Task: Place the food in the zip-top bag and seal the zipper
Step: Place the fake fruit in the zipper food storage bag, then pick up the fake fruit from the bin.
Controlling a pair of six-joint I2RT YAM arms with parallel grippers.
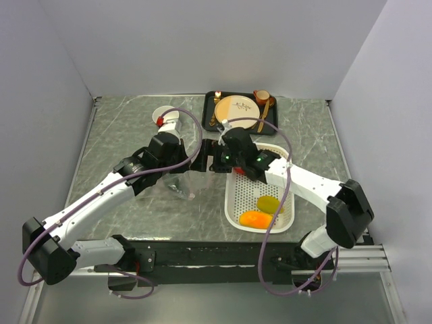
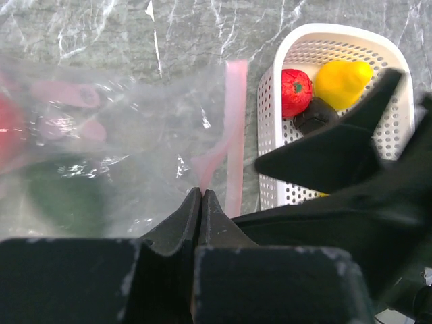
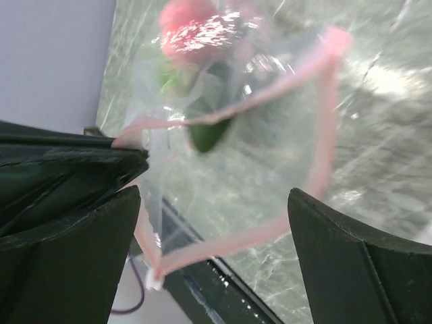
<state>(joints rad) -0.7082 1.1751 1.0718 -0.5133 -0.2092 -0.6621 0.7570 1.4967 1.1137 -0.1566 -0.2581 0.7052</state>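
Observation:
The clear zip-top bag (image 1: 177,183) lies left of centre, with a red fruit (image 3: 192,27) and a green piece (image 3: 209,128) inside it. Its pink zipper strip (image 3: 324,115) stands open in a loop. My left gripper (image 2: 201,194) is shut on the pink strip (image 2: 236,128) at the mouth; it also shows in the top view (image 1: 201,159). My right gripper (image 3: 216,250) is open and empty, facing the bag's mouth, and shows in the top view (image 1: 218,160). The white basket (image 1: 236,196) holds a strawberry (image 2: 295,91), a yellow piece (image 2: 341,82), an avocado (image 2: 314,115), a yellow-green piece (image 1: 268,202) and an orange piece (image 1: 255,219).
A black tray (image 1: 210,111) with a plate (image 1: 237,108), cutlery and an orange cup (image 1: 261,96) stands at the back centre. A small white dish (image 1: 162,113) sits at the back left. Grey walls close in both sides.

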